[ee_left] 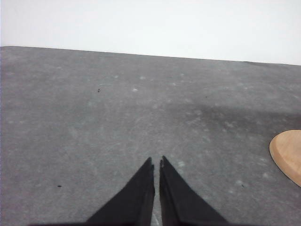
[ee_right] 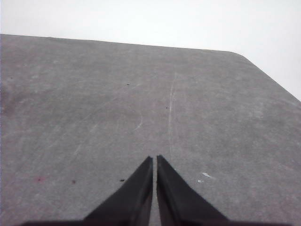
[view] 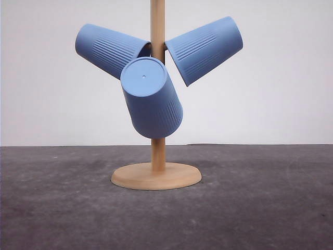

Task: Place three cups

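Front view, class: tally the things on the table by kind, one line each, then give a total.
Blue cups: 3, at and, all hanging on the stand
Wooden stand: 1
Total: 4

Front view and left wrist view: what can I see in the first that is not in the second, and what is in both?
The front view alone gives the three cups: left cup, right cup and front cup, hanging tilted on the wooden pole. The left wrist view alone gives the left gripper, its fingers nearly closed, holding nothing. Both share the grey table and the round wooden base, seen as an edge in the wrist view.
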